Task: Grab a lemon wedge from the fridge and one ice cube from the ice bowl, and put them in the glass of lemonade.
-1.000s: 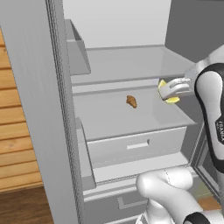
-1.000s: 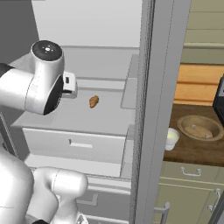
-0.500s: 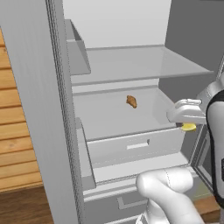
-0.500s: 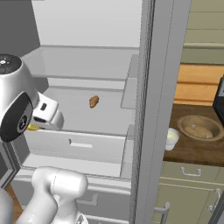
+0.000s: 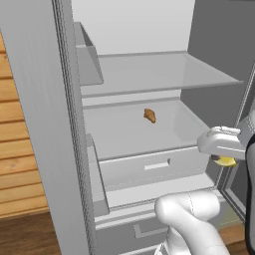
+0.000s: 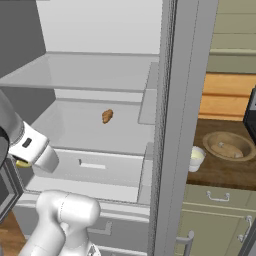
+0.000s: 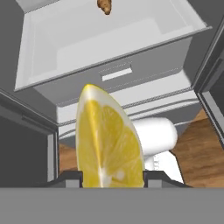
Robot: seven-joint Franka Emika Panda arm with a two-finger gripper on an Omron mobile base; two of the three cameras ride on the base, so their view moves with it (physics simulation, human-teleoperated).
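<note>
Lemon wedge [image 7: 109, 140] is held between the two dark finger tips of the gripper [image 7: 112, 177], which is closed on it from both sides (the cut face, pale segments and all, is turned toward the hand camera). In the hand view it rises from 6 o'clock toward the centre, with a fridge drawer front and its slot handle [image 7: 116, 72] seen beyond it at 12 o'clock.

In the left base view the gripper [image 5: 225, 160] is seen at 3 o'clock, outside the open fridge [image 5: 149, 119] and in front of its lower drawers, with a sliver of yellow showing beneath the white hand. In the right base view the same yellow sliver is found at 9 o'clock, under the gripper [image 6: 22, 162].

A small brown croissant-like lump [image 5: 149, 115] lies on the middle fridge shelf, well apart from the hand; in the right base view it sits just left of centre [image 6: 107, 116].

On the dark wooden counter [image 6: 225, 175] at 3 o'clock in the right base view, the glass of lemonade [image 6: 196, 159] stands just beside the fridge wall, and the ice bowl [image 6: 228, 146] rests near it, further right.
</note>
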